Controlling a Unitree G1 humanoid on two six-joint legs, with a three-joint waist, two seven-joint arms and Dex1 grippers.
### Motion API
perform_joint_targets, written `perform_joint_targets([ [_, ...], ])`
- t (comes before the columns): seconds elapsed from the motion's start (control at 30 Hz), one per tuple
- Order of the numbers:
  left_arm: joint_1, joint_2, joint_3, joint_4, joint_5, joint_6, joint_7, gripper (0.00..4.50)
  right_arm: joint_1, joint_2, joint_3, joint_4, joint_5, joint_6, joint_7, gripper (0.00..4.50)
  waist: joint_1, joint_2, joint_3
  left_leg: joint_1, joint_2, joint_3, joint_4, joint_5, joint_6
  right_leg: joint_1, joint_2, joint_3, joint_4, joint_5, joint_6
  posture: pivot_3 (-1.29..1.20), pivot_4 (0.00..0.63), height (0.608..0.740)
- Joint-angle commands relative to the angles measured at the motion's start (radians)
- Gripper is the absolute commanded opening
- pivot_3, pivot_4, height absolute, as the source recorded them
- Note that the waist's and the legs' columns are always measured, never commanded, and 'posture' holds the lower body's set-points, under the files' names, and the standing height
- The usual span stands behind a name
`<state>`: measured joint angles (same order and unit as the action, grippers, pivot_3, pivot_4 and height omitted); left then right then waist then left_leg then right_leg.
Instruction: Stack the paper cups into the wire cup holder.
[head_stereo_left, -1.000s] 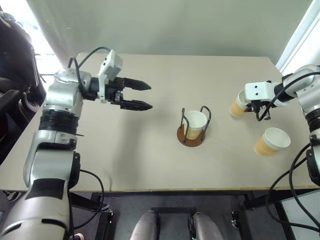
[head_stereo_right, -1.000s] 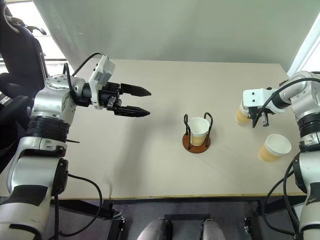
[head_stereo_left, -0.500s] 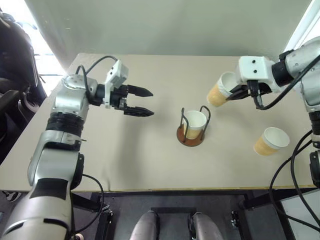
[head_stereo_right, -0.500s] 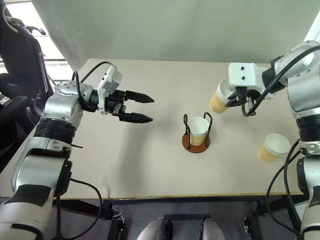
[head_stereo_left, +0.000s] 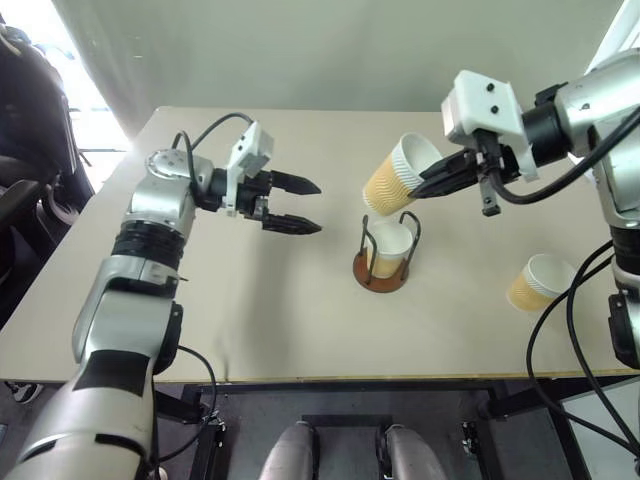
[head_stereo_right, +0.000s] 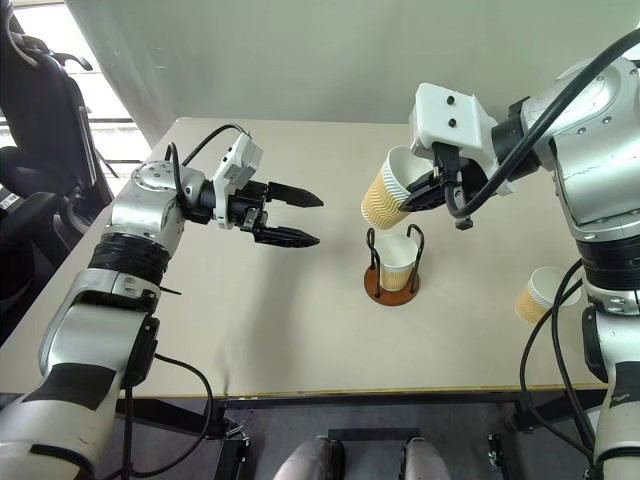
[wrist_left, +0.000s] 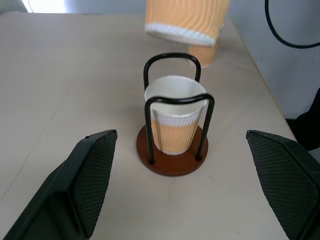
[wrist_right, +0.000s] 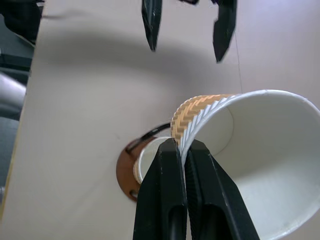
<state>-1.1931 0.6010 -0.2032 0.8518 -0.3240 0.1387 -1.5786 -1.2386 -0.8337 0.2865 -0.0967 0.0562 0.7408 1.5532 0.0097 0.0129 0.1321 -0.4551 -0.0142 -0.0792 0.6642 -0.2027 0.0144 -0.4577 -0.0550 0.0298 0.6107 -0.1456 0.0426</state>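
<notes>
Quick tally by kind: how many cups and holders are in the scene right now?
Paper cups: 3, one in the wire cup holder, one pinched by the right gripper, one loose on the table
Wire cup holders: 1
Total: 4
</notes>
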Motion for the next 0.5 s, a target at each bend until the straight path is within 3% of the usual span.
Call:
perform_joint_targets([
  [0.03,-0.033,0.009,0.01,0.012,-0.008,-0.026,-0.036,4.45,0.01,-0.012,0.006,-0.017,0.002,-0.033,-0.029,0.05,0.0,0.0,0.0,0.0,0.0,0.0,0.0,0.0,0.0,0.0,0.0,0.0,0.0,0.0,0.0,0.0,0.15,0.74],
  [0.5,-0.02,0.025,0.018,0.028,-0.009,-0.05,-0.036,4.45,0.04,-0.014,0.063,0.022,-0.02,-0.154,-0.03,0.05,0.0,0.0,0.0,0.0,0.0,0.0,0.0,0.002,0.0,-0.001,0.0,0.0,0.001,0.0,0.0,0.0,0.15,0.74],
])
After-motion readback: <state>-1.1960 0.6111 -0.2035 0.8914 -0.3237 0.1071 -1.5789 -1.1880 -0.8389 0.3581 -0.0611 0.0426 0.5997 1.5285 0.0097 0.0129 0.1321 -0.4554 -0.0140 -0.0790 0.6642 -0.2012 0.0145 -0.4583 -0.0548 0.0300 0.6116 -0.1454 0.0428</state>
